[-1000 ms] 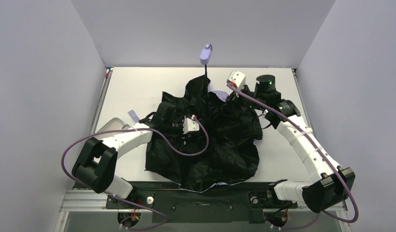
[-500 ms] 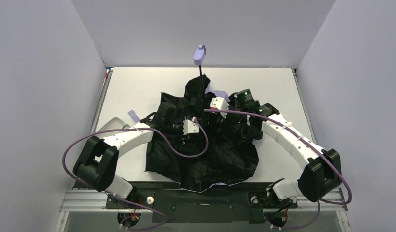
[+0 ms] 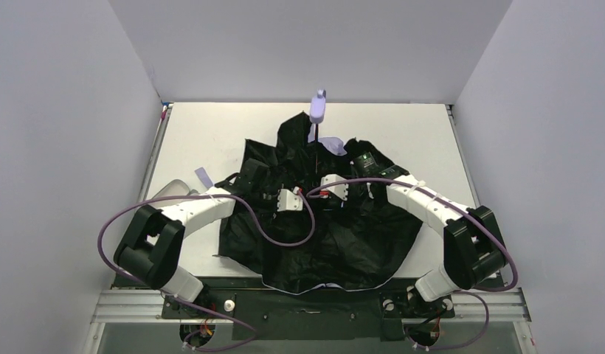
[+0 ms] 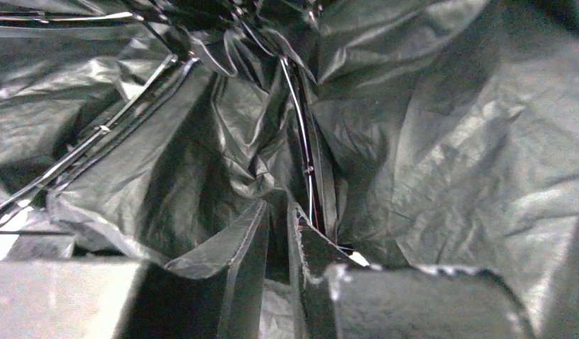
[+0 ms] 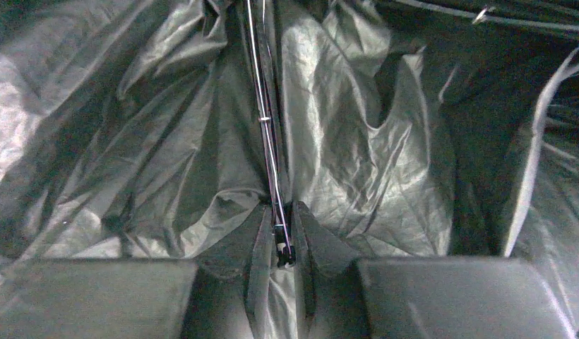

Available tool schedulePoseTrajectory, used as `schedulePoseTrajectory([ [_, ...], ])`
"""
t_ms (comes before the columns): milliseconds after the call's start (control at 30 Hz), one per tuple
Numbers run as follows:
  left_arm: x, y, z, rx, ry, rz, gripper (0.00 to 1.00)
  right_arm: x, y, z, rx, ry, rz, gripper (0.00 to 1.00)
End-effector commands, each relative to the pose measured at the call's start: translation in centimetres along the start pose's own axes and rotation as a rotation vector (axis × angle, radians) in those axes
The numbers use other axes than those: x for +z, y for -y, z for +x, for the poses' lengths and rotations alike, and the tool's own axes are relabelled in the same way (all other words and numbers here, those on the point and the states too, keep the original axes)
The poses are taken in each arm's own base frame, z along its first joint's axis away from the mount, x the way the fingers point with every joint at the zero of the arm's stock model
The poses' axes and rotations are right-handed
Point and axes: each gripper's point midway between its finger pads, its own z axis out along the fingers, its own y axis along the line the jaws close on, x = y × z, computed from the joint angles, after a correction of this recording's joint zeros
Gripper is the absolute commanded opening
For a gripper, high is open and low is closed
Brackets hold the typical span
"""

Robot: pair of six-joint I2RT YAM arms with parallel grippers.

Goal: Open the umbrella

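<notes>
The umbrella (image 3: 336, 236) lies upside down on the table, its black lining facing up and crumpled. Its thin black shaft stands up to the small lavender handle (image 3: 318, 108). Both grippers are sunk in the canopy near the foot of the shaft. My left gripper (image 3: 302, 195) is nearly closed on a fold of lining (image 4: 276, 233), with a thin metal rib (image 4: 306, 152) just right of its fingers. My right gripper (image 3: 320, 193) is shut on a rib (image 5: 269, 141), whose end (image 5: 282, 254) sits between the fingers. The lavender outer side shows only as slivers at the edges.
The white table (image 3: 204, 133) is walled on three sides by grey panels. A small lavender strap (image 3: 204, 176) lies beside the left arm. Purple cables (image 3: 270, 232) loop over the canopy. The canopy reaches the table's near edge.
My right arm swung in from the back right to the centre of the canopy and closed on a rib. The canopy spread wider to the right, and the handle swayed. The left arm barely moved.
</notes>
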Motion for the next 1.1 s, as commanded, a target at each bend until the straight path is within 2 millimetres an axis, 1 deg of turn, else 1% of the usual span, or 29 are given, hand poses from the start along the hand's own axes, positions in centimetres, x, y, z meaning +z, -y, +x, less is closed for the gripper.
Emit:
schedulePoseTrajectory([
  [0,0.3,1.8,4.5,0.026,-0.143,0.086,0.11,0.4,0.4,4.2,-0.072,-0.139,0.004,0.11],
  [233,0.4,0.9,7.5,0.032,-0.206,0.116,0.08,1.8,0.6,7.8,-0.032,-0.241,-0.056,0.08],
  [267,0.2,0.5,7.9,0.027,-0.211,0.111,0.08,1.7,0.6,8.2,-0.026,-0.252,-0.062,0.07],
  [433,-0.2,0.0,9.6,0.031,-0.24,0.12,0.08,1.6,0.4,11.1,0.026,-0.318,-0.107,0.07],
  [500,-0.4,-0.1,10.0,0.026,-0.248,0.121,0.07,1.4,0.3,12.3,0.037,-0.35,-0.122,0.06],
  [600,-0.6,-0.4,10.3,0.012,-0.247,0.116,0.07,1.1,0.3,13.5,0.058,-0.367,-0.138,0.06],
  [667,-0.6,-0.6,10.2,-0.003,-0.239,0.11,0.07,0.6,0.5,13.2,0.072,-0.347,-0.134,0.08],
  [700,-0.6,-0.7,10.1,-0.006,-0.236,0.107,0.07,0.5,0.7,12.4,0.079,-0.312,-0.135,0.1],
  [733,-0.6,-0.8,10.0,-0.012,-0.231,0.104,0.07,-0.1,1.4,11.4,0.088,-0.278,-0.106,0.13],
  [767,-0.5,-1.0,9.9,-0.013,-0.227,0.099,0.08,-0.3,1.4,10.5,0.095,-0.235,-0.105,0.15],
  [800,-0.5,-1.1,9.6,-0.022,-0.218,0.097,0.08,-1.0,2.2,9.4,0.105,-0.2,-0.076,0.19],
  [833,-0.5,-1.4,9.3,-0.025,-0.209,0.091,0.09,-1.2,2.3,8.5,0.114,-0.159,-0.073,0.21],
  [867,-0.6,-1.5,8.8,-0.038,-0.19,0.088,0.09,-1.9,2.9,7.7,0.125,-0.132,-0.052,0.27],
  [900,-0.7,-2.0,8.3,-0.037,-0.175,0.077,0.12,-2.1,3.0,7.0,0.132,-0.099,-0.051,0.29],
  [933,-0.9,-2.3,7.4,-0.047,-0.146,0.063,0.16,-2.7,3.2,6.1,0.138,-0.063,-0.038,0.35],
  [967,-1.1,-2.9,6.8,-0.05,-0.128,0.047,0.2,-3.1,3.3,5.6,0.139,-0.046,-0.031,0.38],
  [1000,-1.3,-3.4,5.7,-0.066,-0.095,0.025,0.3,-3.7,3.5,4.9,0.138,-0.014,-0.017,0.43],
  [1033,-1.5,-3.9,5.0,-0.068,-0.075,0.013,0.34,-4.4,3.6,4.3,0.133,0.007,0.0,0.47],
  [1067,-1.8,-4.1,4.1,-0.085,-0.05,0.002,0.41,-4.7,3.6,3.8,0.139,0.03,0.002,0.48],
])
